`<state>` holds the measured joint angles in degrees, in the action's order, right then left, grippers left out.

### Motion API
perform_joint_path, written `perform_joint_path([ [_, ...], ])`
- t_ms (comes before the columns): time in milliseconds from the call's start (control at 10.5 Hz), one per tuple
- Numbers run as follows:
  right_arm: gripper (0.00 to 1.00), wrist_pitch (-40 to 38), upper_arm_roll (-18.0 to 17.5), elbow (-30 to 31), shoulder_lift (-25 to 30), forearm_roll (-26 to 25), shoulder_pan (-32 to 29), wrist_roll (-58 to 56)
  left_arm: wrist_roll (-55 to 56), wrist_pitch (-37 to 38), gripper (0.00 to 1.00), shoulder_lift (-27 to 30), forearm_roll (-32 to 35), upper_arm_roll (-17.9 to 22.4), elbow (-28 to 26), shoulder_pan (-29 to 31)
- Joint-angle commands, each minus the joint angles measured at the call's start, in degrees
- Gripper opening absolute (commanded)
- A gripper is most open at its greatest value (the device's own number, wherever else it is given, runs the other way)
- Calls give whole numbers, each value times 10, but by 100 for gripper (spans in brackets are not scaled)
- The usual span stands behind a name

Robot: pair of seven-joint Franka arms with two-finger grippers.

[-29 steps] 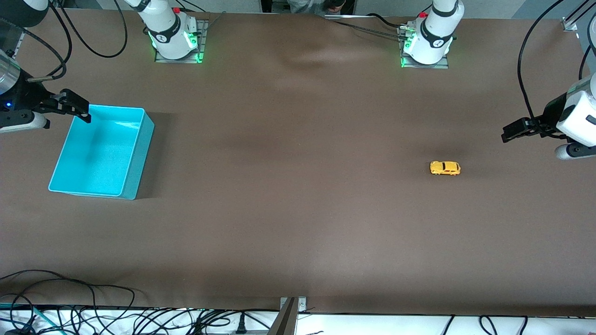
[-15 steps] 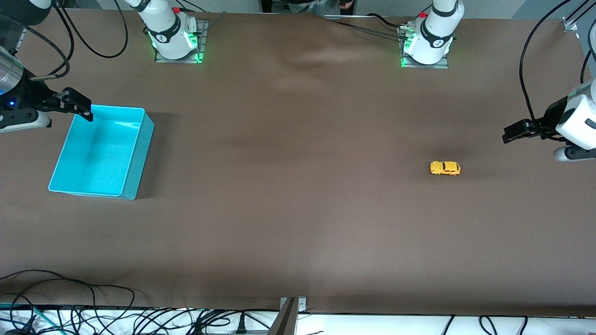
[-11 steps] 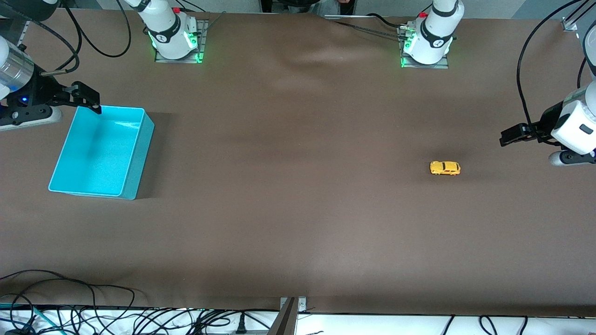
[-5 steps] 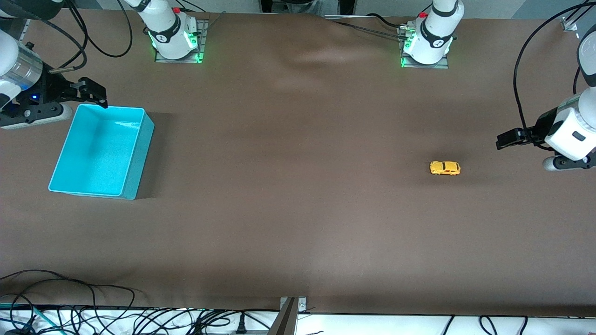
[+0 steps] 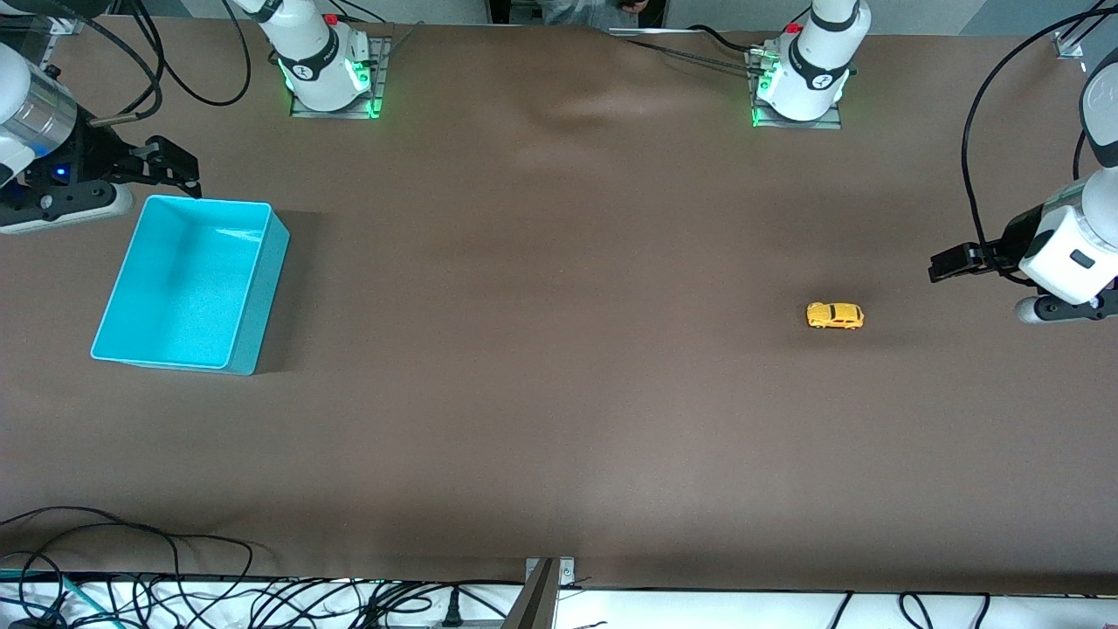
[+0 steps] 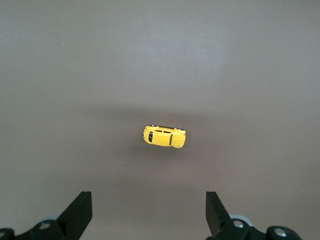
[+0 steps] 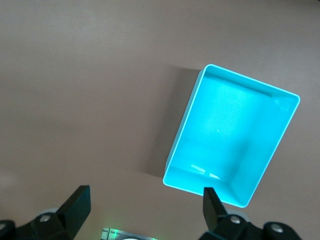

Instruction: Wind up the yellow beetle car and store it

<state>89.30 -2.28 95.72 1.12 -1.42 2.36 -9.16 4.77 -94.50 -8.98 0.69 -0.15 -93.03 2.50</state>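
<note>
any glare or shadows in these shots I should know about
Front view: the bin throws a dark shadow toward the table's middle, and green lights glow at both arm bases. Right wrist view: bright glare streaks on the bin floor. Left wrist view: even light, with a soft shadow beside the car.

We see the yellow beetle car (image 5: 835, 315) standing on its wheels on the brown table (image 5: 559, 393), toward the left arm's end and well apart from the turquoise bin (image 5: 247, 349) at the right arm's end (the bin, where the car would be stored, has nothing in it). The car is tiny, yellow-orange, with a rounded beetle-shaped body and dark windows; its small dark wheels barely show. It lies lengthwise along the table, one end toward each arm's end. In the left wrist view we find the car (image 6: 165, 136) on bare tabletop, nothing touching it, a soft shadow beside it.
</note>
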Motion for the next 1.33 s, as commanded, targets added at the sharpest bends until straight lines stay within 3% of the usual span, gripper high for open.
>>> perform_joint_path([
  [0,100,-1,-1,-3,-1,6,-2,5,-16,2,100,-9,-10,2,13,2],
  [759,100,2,4,-3,1,8,-3,4,-16,1,100,-12,-10,2,13,4],
  [1044,100,10,21,-3,5,53,-3,3,-16,1,100,-12,-11,2,12,4],
  [1234,100,20,20,-3,13,53,-3,9,-15,2,100,-12,-11,2,7,5],
])
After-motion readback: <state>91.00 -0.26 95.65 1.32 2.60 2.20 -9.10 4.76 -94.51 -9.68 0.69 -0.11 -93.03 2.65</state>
